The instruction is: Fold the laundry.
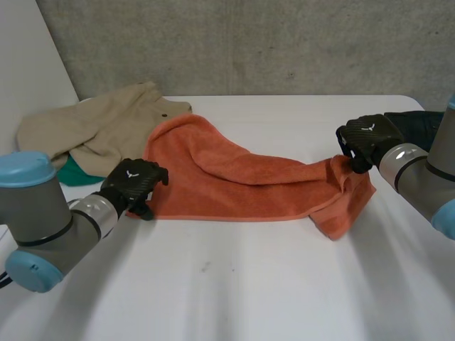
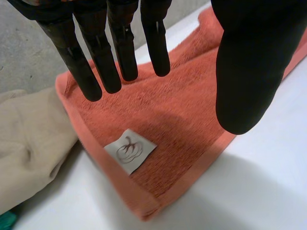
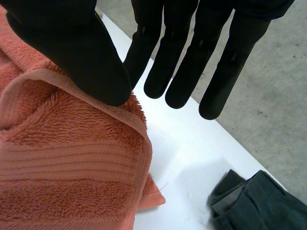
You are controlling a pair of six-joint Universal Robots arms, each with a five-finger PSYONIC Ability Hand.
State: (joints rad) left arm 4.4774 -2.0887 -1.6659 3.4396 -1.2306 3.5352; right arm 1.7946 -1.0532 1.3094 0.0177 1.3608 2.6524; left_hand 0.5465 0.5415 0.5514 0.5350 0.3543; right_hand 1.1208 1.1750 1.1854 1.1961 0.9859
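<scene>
An orange towel (image 1: pixel 234 181) lies stretched across the white table (image 1: pixel 249 284), bunched along its length. My left hand (image 1: pixel 134 181) hovers over the towel's near left corner (image 2: pixel 168 124), open, with straight fingers (image 2: pixel 120 52) and the thumb apart; a small grey label with a pumpkin drawing (image 2: pixel 129 151) sits at that corner. My right hand (image 1: pixel 366 138) is at the towel's right end, which rises up to it. There its thumb (image 3: pixel 72 48) presses the hem of the towel (image 3: pixel 62 167) against the straight fingers.
A beige garment (image 1: pixel 99 124) lies crumpled at the back left, touching the towel's left edge (image 2: pixel 29 139), with a green cloth (image 1: pixel 78 174) under it. A dark grey garment (image 1: pixel 416 124) lies beyond my right hand (image 3: pixel 259 201). A grey wall stands behind the table.
</scene>
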